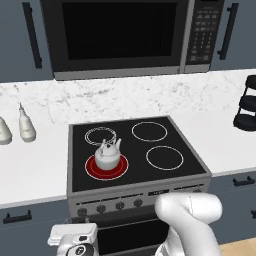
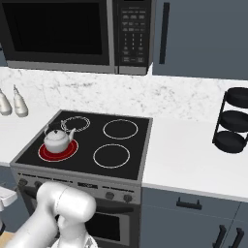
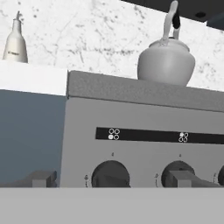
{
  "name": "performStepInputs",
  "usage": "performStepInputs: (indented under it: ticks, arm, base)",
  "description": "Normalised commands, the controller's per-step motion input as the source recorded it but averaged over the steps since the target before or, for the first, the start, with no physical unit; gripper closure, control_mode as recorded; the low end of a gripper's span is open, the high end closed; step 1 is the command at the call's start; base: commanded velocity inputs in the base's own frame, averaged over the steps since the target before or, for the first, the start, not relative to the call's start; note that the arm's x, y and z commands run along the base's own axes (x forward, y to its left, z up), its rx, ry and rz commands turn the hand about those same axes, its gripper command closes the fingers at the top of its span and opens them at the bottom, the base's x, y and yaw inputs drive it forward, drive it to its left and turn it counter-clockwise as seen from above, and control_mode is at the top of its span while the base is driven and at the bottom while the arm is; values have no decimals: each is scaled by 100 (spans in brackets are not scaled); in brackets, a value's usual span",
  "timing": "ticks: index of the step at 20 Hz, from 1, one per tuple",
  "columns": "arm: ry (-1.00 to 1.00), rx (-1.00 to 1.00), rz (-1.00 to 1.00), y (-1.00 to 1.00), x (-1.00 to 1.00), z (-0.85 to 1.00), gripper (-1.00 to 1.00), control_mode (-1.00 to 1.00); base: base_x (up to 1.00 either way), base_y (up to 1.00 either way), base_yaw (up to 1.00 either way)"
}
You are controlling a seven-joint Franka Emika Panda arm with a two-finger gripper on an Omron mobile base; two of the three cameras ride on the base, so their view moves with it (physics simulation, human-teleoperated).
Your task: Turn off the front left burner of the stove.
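Bottle far left on counter; stove front faces gripper, fingers spread wide before leftmost knob; kettle upright on glowing front left burner, spout toward back-right

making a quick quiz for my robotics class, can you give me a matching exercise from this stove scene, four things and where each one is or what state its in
Things:
1. kettle
2. front left burner
3. microwave
4. gripper

Places or states:
A. above the stove
B. open, facing the knobs
C. glowing red
D. sitting on the lit burner

Pairs: 1-D, 2-C, 3-A, 4-B
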Motion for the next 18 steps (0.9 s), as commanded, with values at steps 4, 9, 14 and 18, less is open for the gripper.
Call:
performStepInputs:
  ticks: [4,9,14,18]
  arm:
    - [0,-4,0,0,0,0,-100,-100]
    - [-3,-12,0,0,0,0,-100,-100]
    - [-3,-17,1,-7,-6,0,-100,-100]
    - [-4,-16,4,-19,-13,0,-100,-100]
  base:
    - [0,0,0]
    - [0,0,0]
    - [0,0,0]
    - [0,0,0]
